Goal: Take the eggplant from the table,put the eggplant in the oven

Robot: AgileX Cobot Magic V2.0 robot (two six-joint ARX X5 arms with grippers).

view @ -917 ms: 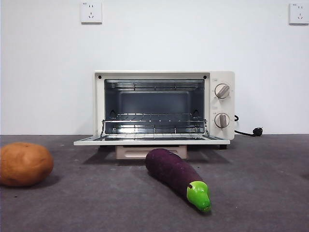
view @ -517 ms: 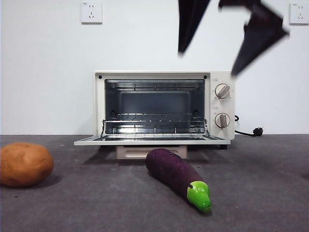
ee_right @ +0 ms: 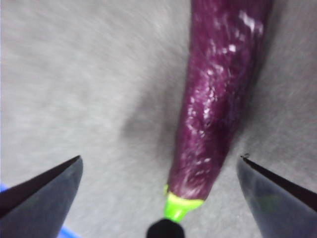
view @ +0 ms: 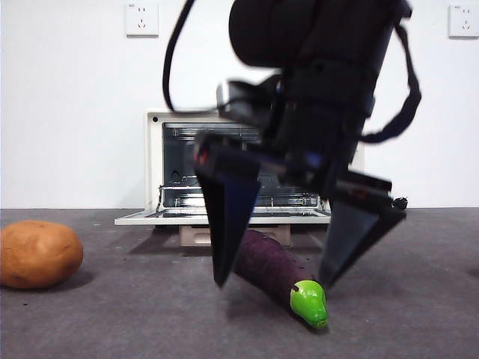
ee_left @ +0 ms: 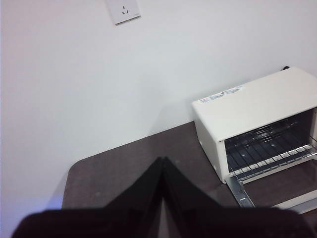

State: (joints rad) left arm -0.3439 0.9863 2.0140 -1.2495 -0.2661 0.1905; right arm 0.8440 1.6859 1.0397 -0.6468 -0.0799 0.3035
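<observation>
Spanning whole view, dark grey table [view: 419, 299] w/ cream oven [view: 153, 161] at back, door dropped open, wire rack visible inside; most of the oven is blocked by the arm in front view. R gripper [view: 273, 284] hangs low just in front of the oven, jaws spread wide, one each side of the eggplant [view: 266, 265], not touching it as far as right wrist view shows. Eggplant lies flat on table in front of oven door, green cap toward camera. Potato [view: 39, 254] sits well apart at far side. L gripper [ee_left: 162, 166] is high over the table, well back from the wall and oven, jaws pressed together. Wall sockets [view: 141, 19] above.
</observation>
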